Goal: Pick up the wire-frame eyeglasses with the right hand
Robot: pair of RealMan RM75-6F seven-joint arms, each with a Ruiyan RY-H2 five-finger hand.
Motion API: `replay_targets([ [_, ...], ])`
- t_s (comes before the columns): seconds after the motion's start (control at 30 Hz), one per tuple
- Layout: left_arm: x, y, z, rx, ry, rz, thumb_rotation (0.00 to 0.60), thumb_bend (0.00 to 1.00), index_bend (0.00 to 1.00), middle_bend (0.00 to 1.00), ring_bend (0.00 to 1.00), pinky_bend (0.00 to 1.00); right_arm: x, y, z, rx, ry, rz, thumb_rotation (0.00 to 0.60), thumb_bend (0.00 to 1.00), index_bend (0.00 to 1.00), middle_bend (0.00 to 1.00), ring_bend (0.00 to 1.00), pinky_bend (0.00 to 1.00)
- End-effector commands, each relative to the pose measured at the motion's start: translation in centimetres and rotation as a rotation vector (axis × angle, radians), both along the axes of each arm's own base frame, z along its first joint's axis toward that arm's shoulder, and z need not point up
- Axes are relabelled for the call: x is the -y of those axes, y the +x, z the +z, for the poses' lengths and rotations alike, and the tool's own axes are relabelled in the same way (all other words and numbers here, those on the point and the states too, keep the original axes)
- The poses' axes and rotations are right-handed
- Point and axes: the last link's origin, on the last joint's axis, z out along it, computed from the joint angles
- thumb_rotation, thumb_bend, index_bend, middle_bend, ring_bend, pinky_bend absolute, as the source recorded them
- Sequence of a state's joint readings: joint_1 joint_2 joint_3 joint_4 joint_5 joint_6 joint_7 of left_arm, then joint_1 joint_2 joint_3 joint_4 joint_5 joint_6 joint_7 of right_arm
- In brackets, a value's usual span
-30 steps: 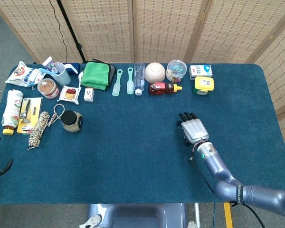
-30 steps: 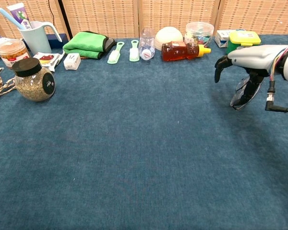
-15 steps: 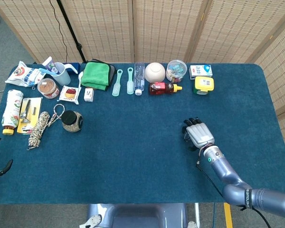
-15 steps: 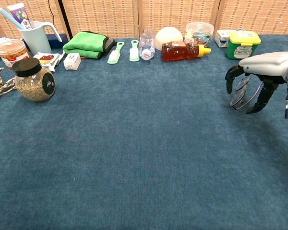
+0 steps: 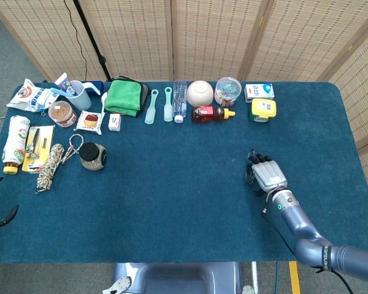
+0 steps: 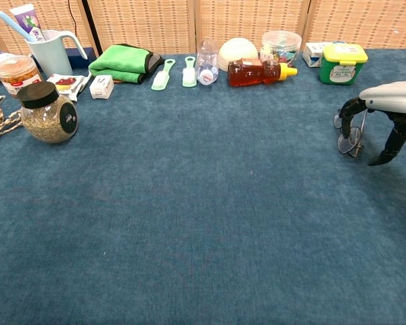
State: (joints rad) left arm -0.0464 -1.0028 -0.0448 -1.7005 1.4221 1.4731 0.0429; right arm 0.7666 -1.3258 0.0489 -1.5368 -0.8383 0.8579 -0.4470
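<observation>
In the chest view the wire-frame eyeglasses (image 6: pixel 350 140) hang under my right hand (image 6: pixel 392 101), hooked on its dark fingers (image 6: pixel 347 112), clear of the thumb, with the lenses just above the blue cloth. From the head view the right hand (image 5: pixel 268 175) is seen back-up over the right half of the table, and it hides most of the glasses. At the left edge of the head view only the dark fingertips of my left hand (image 5: pixel 1 218) show, spread apart and holding nothing, off the table.
Along the far edge stand a honey bottle (image 5: pixel 211 113), a green box with a yellow lid (image 5: pixel 264 110), a white bowl (image 5: pixel 200 93) and a green cloth (image 5: pixel 124 96). A black-lidded jar (image 5: pixel 92 156) and a rope (image 5: pixel 52 162) lie at the left.
My right hand has moved nearer to me and to the right, and the eyeglasses have travelled with it. The left hand has stayed where it was.
</observation>
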Motion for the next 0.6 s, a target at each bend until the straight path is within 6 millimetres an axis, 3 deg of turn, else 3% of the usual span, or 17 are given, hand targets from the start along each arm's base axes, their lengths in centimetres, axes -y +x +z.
replay_targets([
  [0.03,-0.1,0.1,-0.2,0.003,-0.005,-0.003,0.28,0.25,0.2,0.02,0.05,0.08,-0.2,-0.7,0.1,-0.001,-0.003,-0.016,0.6,0.21,0.36,0.14,0.09,0.13],
  [0.6,0.0,0.1,-0.2,0.006,-0.008,0.001,0.279,0.25,0.2,0.02,0.05,0.08,0.5,-3.5,1.8,0.002,-0.055,-0.096,0.6,0.21,0.37,0.14,0.09,0.13],
])
